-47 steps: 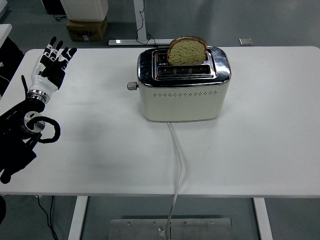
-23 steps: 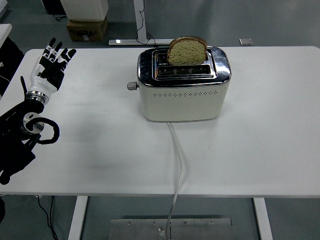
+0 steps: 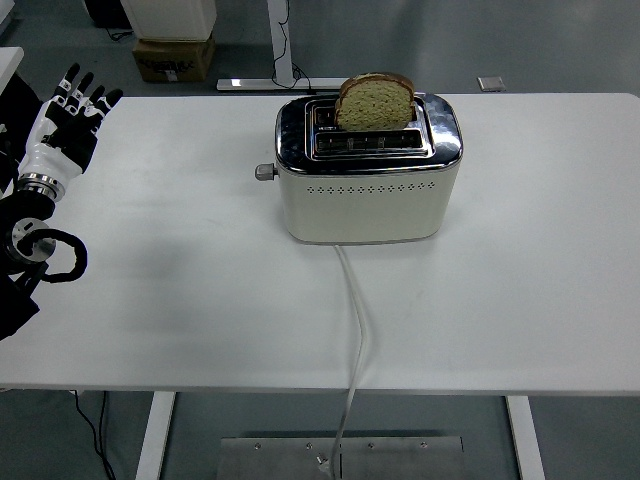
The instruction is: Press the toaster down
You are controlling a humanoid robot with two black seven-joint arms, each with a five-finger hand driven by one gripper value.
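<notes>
Toaster (image 3: 367,180) position, head view: cream body, chrome top, standing at the table's (image 3: 520,290) far centre. One bread slice (image 3: 374,101) stands upright in the rear slot. The lever knob (image 3: 264,172) on its left end is up. Its white cord (image 3: 353,330) runs over the near edge. My left hand (image 3: 67,122) hovers at the far-left edge, fingers spread, holding nothing, well apart from the toaster.

head view | high, robot's side | faces forward-down | table (image 3: 520,300) in frame, its left and right sides cut off
</notes>
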